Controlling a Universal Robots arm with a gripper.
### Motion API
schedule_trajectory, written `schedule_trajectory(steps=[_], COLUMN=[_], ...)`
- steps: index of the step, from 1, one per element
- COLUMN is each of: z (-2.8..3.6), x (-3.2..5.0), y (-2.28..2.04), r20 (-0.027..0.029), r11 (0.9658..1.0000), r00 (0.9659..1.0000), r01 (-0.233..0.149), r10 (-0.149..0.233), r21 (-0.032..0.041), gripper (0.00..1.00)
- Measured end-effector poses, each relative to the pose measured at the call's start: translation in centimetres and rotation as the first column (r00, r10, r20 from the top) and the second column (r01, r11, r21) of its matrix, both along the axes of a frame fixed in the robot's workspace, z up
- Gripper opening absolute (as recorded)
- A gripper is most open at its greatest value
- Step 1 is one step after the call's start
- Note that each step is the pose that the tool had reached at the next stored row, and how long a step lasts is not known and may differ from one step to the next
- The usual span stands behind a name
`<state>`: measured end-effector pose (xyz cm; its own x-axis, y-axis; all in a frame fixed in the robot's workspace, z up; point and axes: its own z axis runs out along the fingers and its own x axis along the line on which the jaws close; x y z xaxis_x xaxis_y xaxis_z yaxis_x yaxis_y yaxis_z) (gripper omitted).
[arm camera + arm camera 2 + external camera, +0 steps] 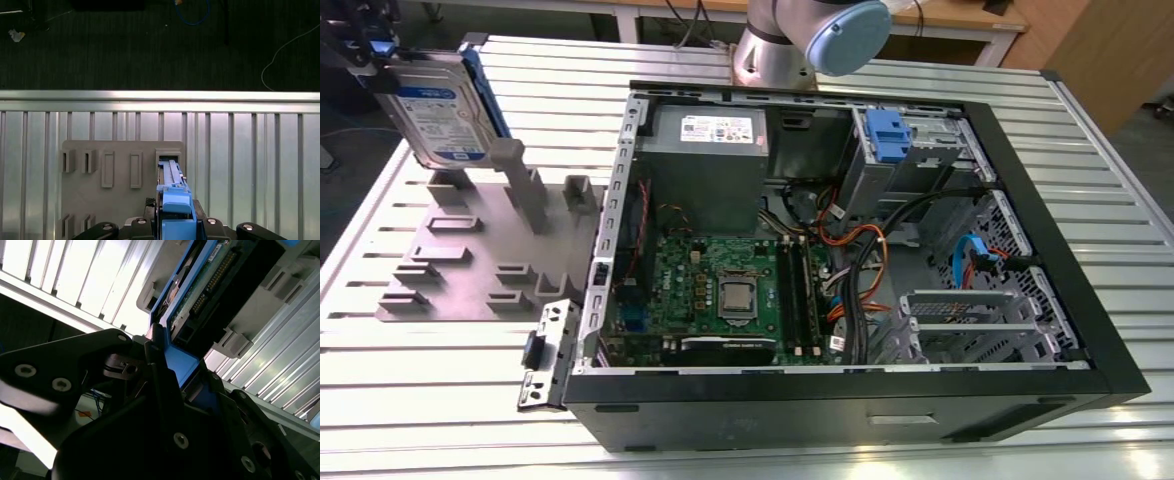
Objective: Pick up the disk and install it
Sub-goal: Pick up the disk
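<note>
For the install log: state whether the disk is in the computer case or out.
Out: the disk stands upright in the pincer by the grey rack, beside the open case.

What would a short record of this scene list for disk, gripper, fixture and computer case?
disk: upright, held above the fixture
gripper: shut on the disk's blue rail
fixture: grey slotted plate on the table, at the exterior view's left of the case
computer case: open, lying on its side, motherboard showing
</note>
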<state>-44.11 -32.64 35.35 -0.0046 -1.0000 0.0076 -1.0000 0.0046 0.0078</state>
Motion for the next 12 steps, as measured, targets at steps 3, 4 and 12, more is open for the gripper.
schedule_trajectory(steps=[3,4,12], z=[0.18,0.25,0.78], x=[0.00,0.00,0.00], y=[0.00,0.00,0.00], r20=[0.0001,0.0000,0.0002], r11=[1.0000,1.0000,1.0000], r00=[1.0000,1.0000,1.0000], r01=[0.000,0.000,0.000], r10=[0.000,0.000,0.000], r21=[0.0000,0.0000,0.0001], gripper=[0.36,0.36,0.36])
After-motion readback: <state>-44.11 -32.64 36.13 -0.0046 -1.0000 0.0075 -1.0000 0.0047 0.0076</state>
